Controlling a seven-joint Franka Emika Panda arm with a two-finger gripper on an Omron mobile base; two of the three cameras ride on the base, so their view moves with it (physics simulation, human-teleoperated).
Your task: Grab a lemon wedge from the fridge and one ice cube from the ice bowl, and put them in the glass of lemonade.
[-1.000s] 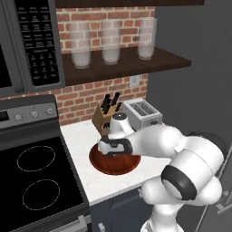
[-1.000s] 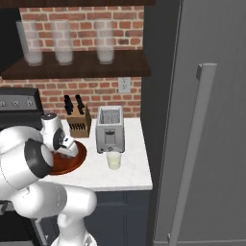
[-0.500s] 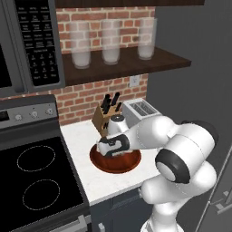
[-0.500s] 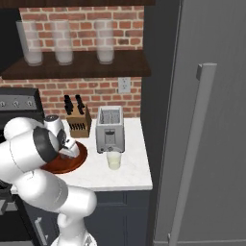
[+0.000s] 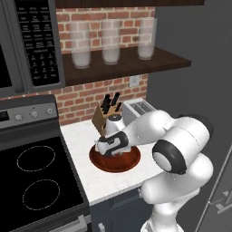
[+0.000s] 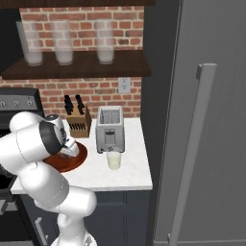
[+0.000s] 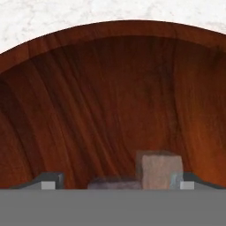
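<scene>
The hand [image 7: 115, 184] sits low inside the wide reddish-brown wooden ice bowl [image 7: 88, 88], fingers apart around a pale translucent ice cube [image 7: 159, 169], apparently not yet clamped.

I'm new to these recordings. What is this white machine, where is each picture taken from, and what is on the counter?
It is a white robot arm on a driving base in a simulated kitchen. Two cameras look over it from behind, left and right; the third sits on its hand, looking along the fingers. The hand is down in the ice bowl, with a cube between its tips; whether it grips yet is unclear. On the counter are a knife block, a toaster and the glass of lemonade. The fridge is closed.
</scene>
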